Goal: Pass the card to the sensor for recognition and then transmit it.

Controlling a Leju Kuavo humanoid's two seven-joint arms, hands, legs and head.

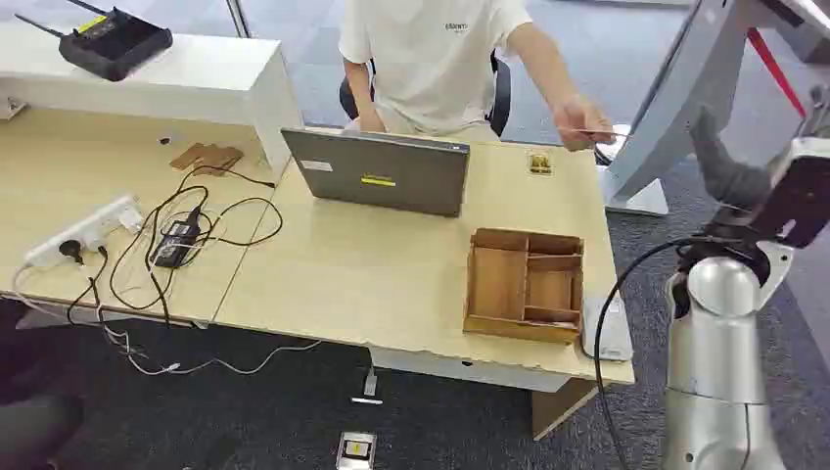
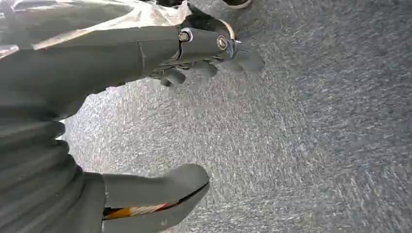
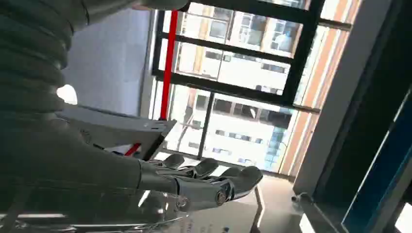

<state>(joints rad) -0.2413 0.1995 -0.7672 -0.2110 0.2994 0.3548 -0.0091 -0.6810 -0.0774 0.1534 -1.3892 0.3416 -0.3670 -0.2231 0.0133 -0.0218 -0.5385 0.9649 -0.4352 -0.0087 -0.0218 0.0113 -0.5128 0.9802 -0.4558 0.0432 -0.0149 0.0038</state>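
Note:
A person in a white T-shirt sits behind the desk and holds a thin card (image 1: 590, 131) out past the desk's far right corner. My right hand (image 1: 726, 164) is raised to the right of the desk, a short way from the card and not touching it. In the right wrist view the right hand (image 3: 214, 182) has its fingers stretched out with nothing in them. A flat white sensor pad (image 1: 607, 329) lies on the desk's front right corner. My left hand (image 2: 194, 63) hangs over grey carpet, fingers apart, holding nothing.
A wooden compartment tray (image 1: 526, 284) stands beside the sensor pad. A grey laptop (image 1: 384, 171) sits mid-desk with a small tan object (image 1: 539, 162) to its right. A power strip and cables (image 1: 147, 240) lie at the left. A white stand (image 1: 675, 98) rises beyond the desk's right end.

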